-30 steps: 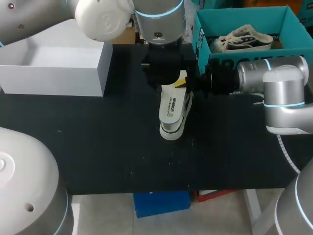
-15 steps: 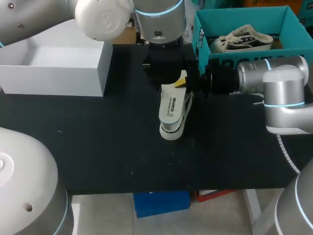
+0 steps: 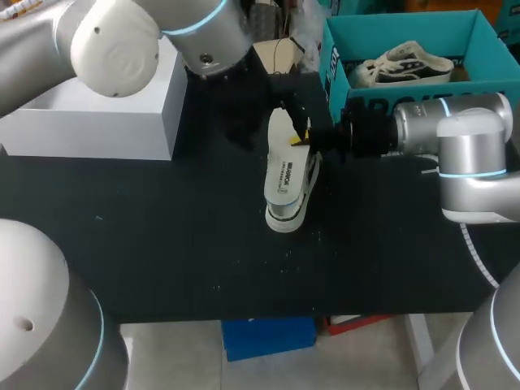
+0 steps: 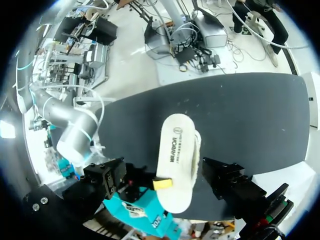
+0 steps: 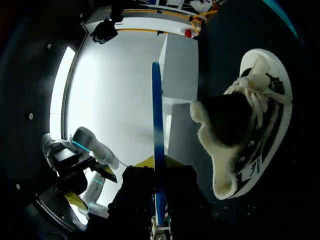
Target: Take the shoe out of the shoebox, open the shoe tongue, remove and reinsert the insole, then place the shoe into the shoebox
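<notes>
While pinching the insole (image 3: 284,158) in the right gripper (image 3: 301,136), holds it just over the shoe (image 3: 291,203), standing upright mid black table (image 3: 162,244). State of the left gripper (image 3: 272,106), above the table's rear: open. Behind: teal shoebox (image 3: 337,57) with second shoe (image 3: 406,65), white box (image 3: 89,122) at far left.

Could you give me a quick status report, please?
Left gripper open, off the shoe. Right gripper shut on insole, over the shoe. Another shoe lies in the teal shoebox.
</notes>
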